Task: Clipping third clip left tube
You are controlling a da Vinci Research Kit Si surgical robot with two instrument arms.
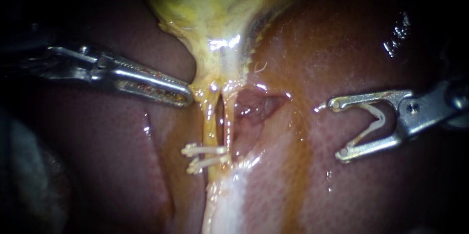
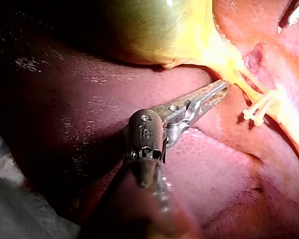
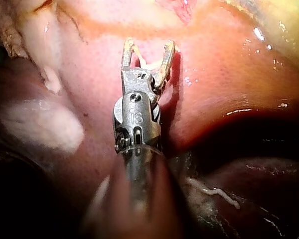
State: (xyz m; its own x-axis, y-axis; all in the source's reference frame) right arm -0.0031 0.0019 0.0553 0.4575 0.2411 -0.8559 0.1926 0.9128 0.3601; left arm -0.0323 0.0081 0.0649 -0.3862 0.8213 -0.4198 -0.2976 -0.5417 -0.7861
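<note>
Two pale tubes run down from the yellow-green gallbladder [image 1: 215,9]; the left tube [image 1: 210,121] and right tube [image 1: 228,121] lie side by side. Two white clips [image 1: 205,156] cross the left tube low down, also seen in the left wrist view as clips [image 2: 259,109]. My left instrument [image 1: 185,98] has its jaws together, tip against the gallbladder's neck [image 2: 222,88]. My right instrument [image 1: 338,129] hangs well right of the tubes over the liver, jaws spread wide around a white V-shaped clip [image 1: 371,121] seated in both of them, and it appears again in its own wrist view [image 3: 148,47].
Reddish liver [image 1: 366,43] surrounds the tubes. A raw pink pocket [image 1: 254,107] opens just right of the right tube. Whitish tissue [image 1: 229,200] runs down below the clips. Pale fatty patches [image 3: 40,124] lie beside my right instrument.
</note>
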